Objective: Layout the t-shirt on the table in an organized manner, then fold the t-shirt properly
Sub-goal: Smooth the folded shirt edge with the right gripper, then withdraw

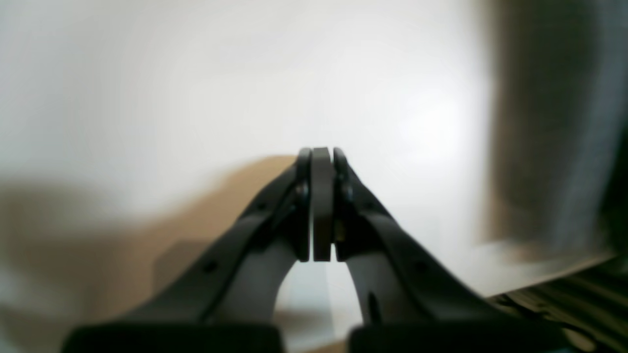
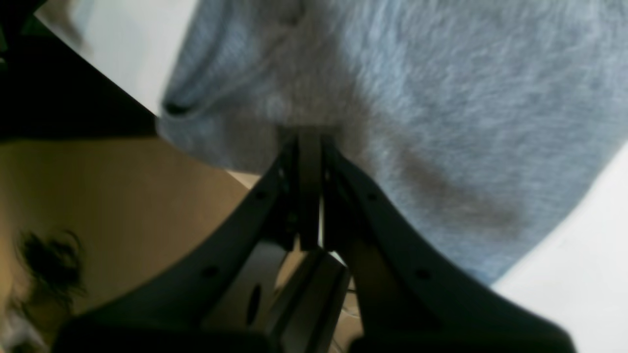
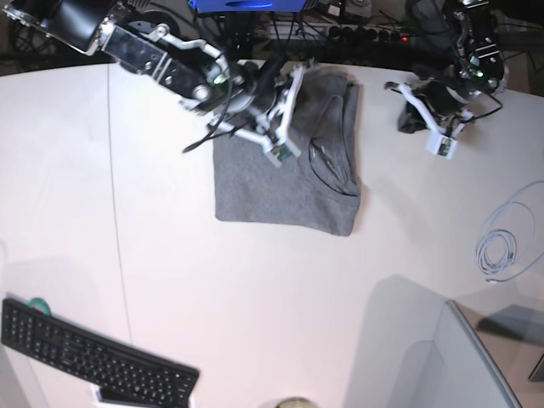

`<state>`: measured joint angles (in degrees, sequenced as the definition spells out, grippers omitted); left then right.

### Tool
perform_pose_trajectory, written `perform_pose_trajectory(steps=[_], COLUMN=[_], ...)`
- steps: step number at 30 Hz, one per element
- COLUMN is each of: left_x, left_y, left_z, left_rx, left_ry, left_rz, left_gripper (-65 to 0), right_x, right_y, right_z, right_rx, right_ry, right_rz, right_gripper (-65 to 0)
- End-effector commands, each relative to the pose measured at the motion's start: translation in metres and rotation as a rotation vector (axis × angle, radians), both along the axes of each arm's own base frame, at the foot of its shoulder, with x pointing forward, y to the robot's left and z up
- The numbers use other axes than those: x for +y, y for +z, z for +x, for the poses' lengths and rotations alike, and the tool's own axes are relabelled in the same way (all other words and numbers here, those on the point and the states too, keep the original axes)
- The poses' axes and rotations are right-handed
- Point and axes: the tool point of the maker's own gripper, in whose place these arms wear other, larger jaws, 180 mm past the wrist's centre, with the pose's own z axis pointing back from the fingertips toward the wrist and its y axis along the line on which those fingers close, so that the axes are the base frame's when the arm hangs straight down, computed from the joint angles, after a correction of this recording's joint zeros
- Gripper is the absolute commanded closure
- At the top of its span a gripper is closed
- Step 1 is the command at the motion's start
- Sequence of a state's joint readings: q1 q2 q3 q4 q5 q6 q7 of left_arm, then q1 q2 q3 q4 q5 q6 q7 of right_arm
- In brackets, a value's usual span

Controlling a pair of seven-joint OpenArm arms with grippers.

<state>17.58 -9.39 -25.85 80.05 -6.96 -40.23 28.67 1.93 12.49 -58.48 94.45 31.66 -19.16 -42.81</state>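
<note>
The heather-grey t-shirt (image 3: pixel 280 174) lies folded into a rough rectangle on the white table (image 3: pixel 255 289), towards the back middle. My right gripper (image 3: pixel 276 72) reaches in from the upper left to the shirt's far edge. In the right wrist view the right gripper (image 2: pixel 309 135) is shut, its tips against the grey t-shirt (image 2: pixel 441 98); I cannot make out fabric between them. My left gripper (image 3: pixel 414 117) is shut and holds nothing, apart from the shirt at the back right. The left wrist view shows the shut left gripper (image 1: pixel 321 154) over blurred white table (image 1: pixel 245 73).
A black keyboard (image 3: pixel 93 361) lies at the front left corner. A coiled white cable (image 3: pixel 501 246) rests at the right edge, and a grey panel (image 3: pixel 476 357) fills the front right. A power strip and cables (image 3: pixel 357 32) run behind the table's back edge.
</note>
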Motion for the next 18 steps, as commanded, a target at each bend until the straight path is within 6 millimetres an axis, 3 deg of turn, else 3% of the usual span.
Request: perform_pose_trajectory(steps=[1,2,5,9,14,18], left_x=[0.002,-0.006,-0.026,-0.029,-0.023,0.005], left_y=[0.006,0.004,0.001,0.001,0.002,0.007], left_z=[0.005,0.005,0.005,0.006,0.006,0.006], left_rx=[-0.027,-0.022,-0.021,-0.020,-0.023,-0.036], left_ry=[-0.006,-0.020,-0.046,-0.052,-0.047,0.032], left_rz=[0.007,-0.004,-0.035,-0.040,-0.029,-0.003], left_gripper=[0.0,0.0,0.0,0.0,0.0,0.0], right_x=[0.015,0.020,0.020,0.031,0.042,0.057], right_y=[0.009,0.004,0.001,-0.002,-0.013,-0.011], right_z=[0.004,-0.003,0.002,0.004,0.009,-0.004], right_rx=[-0.021,-0.009,-0.014,-0.003,0.009,-0.035], right_ry=[0.017,0.037,0.041,0.040,0.051,0.202], right_rz=[0.033,0.027,0.014,0.013,-0.015,-0.025], right_gripper=[0.0,0.0,0.0,0.0,0.0,0.0])
